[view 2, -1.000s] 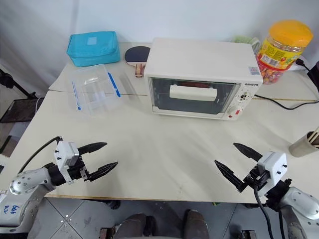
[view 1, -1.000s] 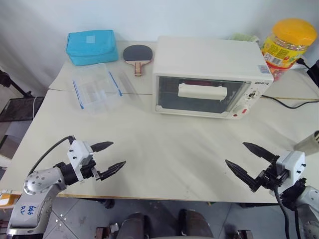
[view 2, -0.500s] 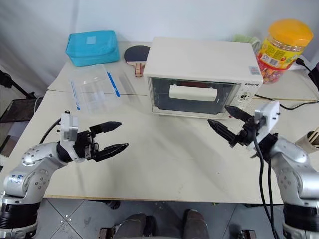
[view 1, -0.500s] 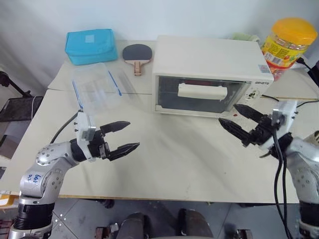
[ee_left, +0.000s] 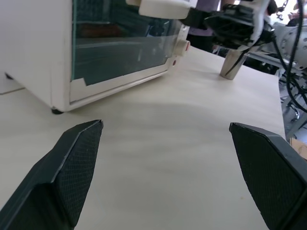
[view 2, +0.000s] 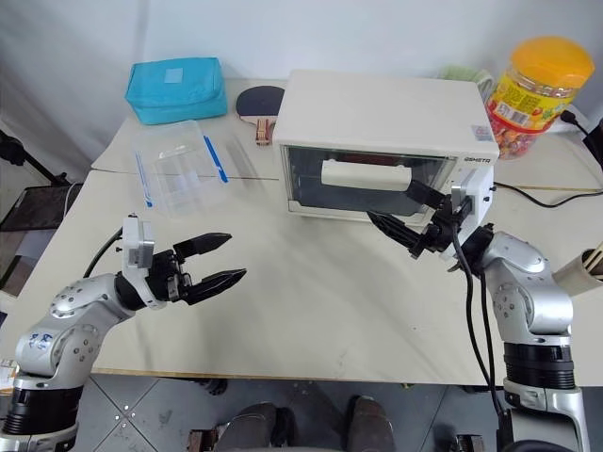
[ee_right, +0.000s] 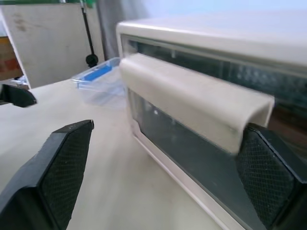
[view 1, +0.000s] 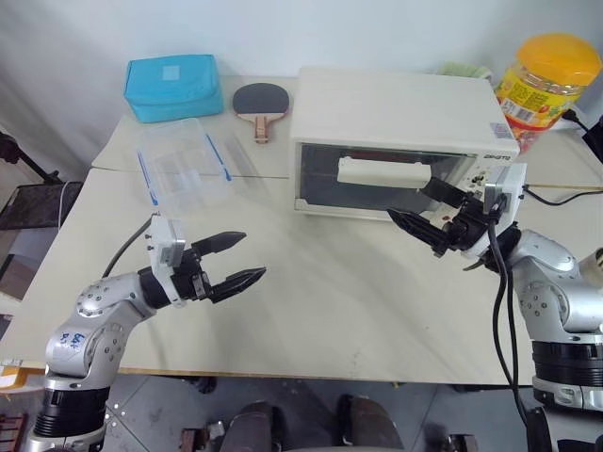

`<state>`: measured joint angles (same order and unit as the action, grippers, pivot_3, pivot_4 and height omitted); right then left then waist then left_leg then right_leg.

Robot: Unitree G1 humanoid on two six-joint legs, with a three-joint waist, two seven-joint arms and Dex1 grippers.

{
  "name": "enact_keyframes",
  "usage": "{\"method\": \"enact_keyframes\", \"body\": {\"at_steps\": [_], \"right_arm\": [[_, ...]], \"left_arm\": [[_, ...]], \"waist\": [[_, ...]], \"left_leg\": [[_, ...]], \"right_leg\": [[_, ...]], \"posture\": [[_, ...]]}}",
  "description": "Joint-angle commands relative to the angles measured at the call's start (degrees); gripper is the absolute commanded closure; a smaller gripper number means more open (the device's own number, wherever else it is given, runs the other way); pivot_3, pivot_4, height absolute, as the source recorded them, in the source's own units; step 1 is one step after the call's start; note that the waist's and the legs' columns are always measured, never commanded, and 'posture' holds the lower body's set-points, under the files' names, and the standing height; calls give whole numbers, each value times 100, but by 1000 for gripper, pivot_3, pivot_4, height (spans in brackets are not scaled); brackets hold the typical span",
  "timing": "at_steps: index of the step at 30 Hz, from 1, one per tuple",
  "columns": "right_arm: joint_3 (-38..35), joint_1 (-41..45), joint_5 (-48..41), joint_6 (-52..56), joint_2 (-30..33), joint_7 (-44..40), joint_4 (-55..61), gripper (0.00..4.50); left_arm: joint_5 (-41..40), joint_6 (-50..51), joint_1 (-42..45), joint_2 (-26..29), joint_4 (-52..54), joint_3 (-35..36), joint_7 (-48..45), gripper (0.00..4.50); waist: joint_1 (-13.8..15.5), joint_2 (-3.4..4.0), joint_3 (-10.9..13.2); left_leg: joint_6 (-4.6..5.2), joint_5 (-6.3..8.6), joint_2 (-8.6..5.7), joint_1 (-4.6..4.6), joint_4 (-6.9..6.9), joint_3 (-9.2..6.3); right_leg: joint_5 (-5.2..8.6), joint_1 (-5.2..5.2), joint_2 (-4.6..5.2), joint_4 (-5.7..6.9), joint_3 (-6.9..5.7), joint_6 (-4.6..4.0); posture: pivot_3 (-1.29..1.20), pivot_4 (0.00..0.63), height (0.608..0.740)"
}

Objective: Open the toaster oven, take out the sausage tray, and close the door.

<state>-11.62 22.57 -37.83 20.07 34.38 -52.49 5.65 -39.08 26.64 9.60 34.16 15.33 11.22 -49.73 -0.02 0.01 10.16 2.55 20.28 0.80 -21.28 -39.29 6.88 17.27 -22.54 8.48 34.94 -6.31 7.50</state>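
The toaster oven sits at the back of your bench, its door shut. In your head views, the right gripper hangs just before the door's handle, fingers spread wide and empty; the left gripper hovers well clear of the oven, fingers parted too. Your left wrist view looks across bare bench toward the oven's glass. Your right wrist view has the handle between the open fingers.

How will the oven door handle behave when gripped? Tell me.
The handle looks like a stiff, smooth moulded bar, so the black fingers may slip. The toaster oven stands free on the table; it might slide forward.
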Motion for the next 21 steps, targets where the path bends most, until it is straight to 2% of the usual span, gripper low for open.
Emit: {"method": "enact_keyframes", "body": {"at_steps": [1,5,8,10,13,17,20,21], "right_arm": [[57,-318,-97,-107,95,-353,642,0],[36,-796,38,-259,124,-476,923,0],[115,-1224,451,-725,239,-723,1032,0],[162,-1446,713,-1080,278,-829,1015,0],[209,-1494,953,-1421,249,-826,919,0],[191,-1501,1104,-1722,180,-756,825,0],[212,-1505,1184,-1887,152,-730,745,0],[210,-1520,1207,-1938,139,-707,732,0]], "left_arm": [[-164,59,96,-45,-59,235,141,12],[-464,358,502,-112,-233,348,277,12],[-537,345,1012,-216,-564,323,200,619],[-509,153,1377,-414,-879,275,90,1290],[-17,-215,1913,-595,-1531,-103,-98,2184],[839,-993,3009,-1306,-2879,-601,218,3430],[1185,-1386,3452,-1669,-3528,-837,112,4375],[1295,-1508,3553,-1788,-3670,-948,54,4462]], "waist": [[-5,0,0],[-4,0,0],[-3,-1,0],[3,-1,0],[20,-2,1],[73,-7,4],[80,-8,4],[77,-9,5]], "left_leg": [[0,0,1,0,0,0],[-1,0,2,0,0,1],[-1,-1,1,2,-1,3],[-2,-1,1,2,0,3],[-2,-1,-5,0,-1,4],[0,-2,-13,0,-4,4],[0,-2,-22,-2,-4,6],[0,-2,-21,-2,-2,10]], "right_leg": [[0,0,-1,0,-1,0],[0,0,-2,2,-1,0],[0,0,-2,1,1,0],[0,0,-4,1,-2,0],[-1,1,-4,-3,-2,1],[-2,4,-8,-4,-6,3],[-2,4,-14,-10,-15,4],[-2,2,-14,-9,-25,4]], "posture": [[0,150,740],[0,150,740],[0,150,740],[0,150,740],[0,150,740],[0,150,740],[0,150,740],[0,150,740]]}}
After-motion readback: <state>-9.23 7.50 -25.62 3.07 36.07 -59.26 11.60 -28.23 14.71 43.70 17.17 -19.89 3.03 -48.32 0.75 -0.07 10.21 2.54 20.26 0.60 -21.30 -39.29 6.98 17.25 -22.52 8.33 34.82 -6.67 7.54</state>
